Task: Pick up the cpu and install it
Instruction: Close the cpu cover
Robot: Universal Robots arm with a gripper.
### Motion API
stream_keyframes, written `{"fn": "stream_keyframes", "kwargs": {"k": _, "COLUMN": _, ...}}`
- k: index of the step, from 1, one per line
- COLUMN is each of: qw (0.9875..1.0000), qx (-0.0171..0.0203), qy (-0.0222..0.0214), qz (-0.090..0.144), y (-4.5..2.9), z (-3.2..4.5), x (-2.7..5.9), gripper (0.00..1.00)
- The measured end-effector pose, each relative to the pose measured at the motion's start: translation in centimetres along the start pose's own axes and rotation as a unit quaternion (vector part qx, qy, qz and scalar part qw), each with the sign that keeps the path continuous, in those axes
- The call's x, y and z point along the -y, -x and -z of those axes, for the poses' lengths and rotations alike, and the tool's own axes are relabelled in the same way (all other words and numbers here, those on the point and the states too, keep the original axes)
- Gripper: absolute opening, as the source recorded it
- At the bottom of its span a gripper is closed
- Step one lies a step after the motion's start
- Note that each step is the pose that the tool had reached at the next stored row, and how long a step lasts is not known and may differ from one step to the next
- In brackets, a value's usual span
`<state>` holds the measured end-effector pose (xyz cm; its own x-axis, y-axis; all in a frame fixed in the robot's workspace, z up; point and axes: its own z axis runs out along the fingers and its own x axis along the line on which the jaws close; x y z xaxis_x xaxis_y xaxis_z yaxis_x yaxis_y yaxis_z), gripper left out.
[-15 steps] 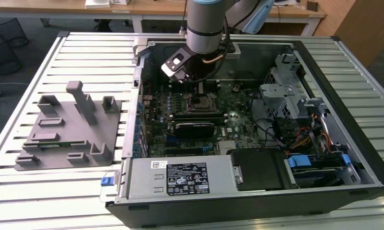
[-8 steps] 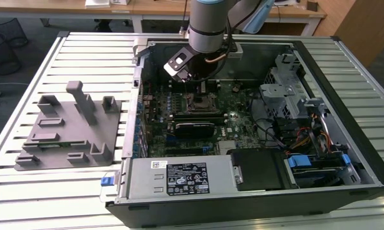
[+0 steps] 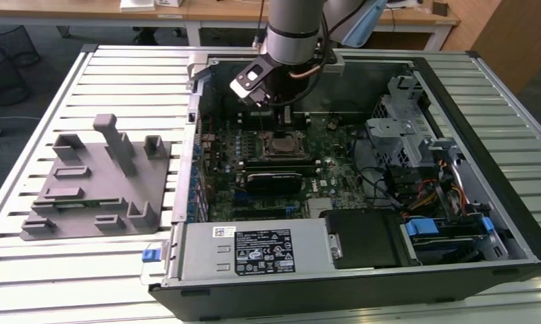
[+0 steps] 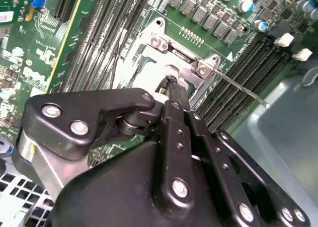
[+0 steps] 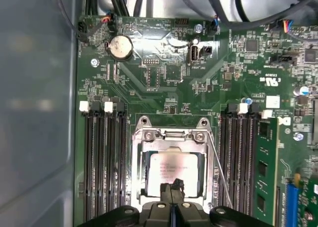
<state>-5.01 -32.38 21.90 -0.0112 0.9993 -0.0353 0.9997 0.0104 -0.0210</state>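
Observation:
The cpu (image 5: pixel 175 168), a flat silver square, lies in the metal-framed socket (image 5: pixel 171 136) on the green motherboard (image 5: pixel 164 73). My gripper (image 5: pixel 172 188) hangs just over the chip's edge with its black fingertips pressed together and nothing between them. In the second wrist view the same shut tips (image 4: pixel 171 83) point down at the pale top of the cpu (image 4: pixel 149 74). I cannot tell whether they touch it. In the exterior view the gripper (image 3: pixel 285 119) is inside the open computer case (image 3: pixel 486 81), right above the socket (image 3: pixel 283 144).
A thin socket lever (image 5: pixel 218 172) runs beside the frame. Empty black memory slots (image 5: pixel 102 162) flank the socket, and a green memory stick (image 5: pixel 266 162) stands on one side. A grey parts fixture (image 3: pixel 99 182) lies at the exterior view's left. Power supply (image 3: pixel 252 246) and drive cage (image 3: pixel 405 135) crowd the case.

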Motion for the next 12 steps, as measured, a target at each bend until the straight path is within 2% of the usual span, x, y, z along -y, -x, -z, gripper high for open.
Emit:
{"fn": "stream_keyframes", "kwargs": {"k": 3, "qw": 1.0000, "qx": 0.0003, "qy": 0.0000, "qz": 0.000, "y": 0.00, "z": 0.31, "x": 0.00, "gripper": 0.11}}
{"fn": "stream_keyframes", "kwargs": {"k": 8, "qw": 1.0000, "qx": 0.0002, "qy": 0.0003, "qz": 0.000, "y": -0.01, "z": 0.33, "x": -0.04, "gripper": 0.11}}
{"fn": "stream_keyframes", "kwargs": {"k": 12, "qw": 1.0000, "qx": -0.0006, "qy": 0.0003, "qz": 0.000, "y": 0.00, "z": 0.35, "x": -0.55, "gripper": 0.11}}
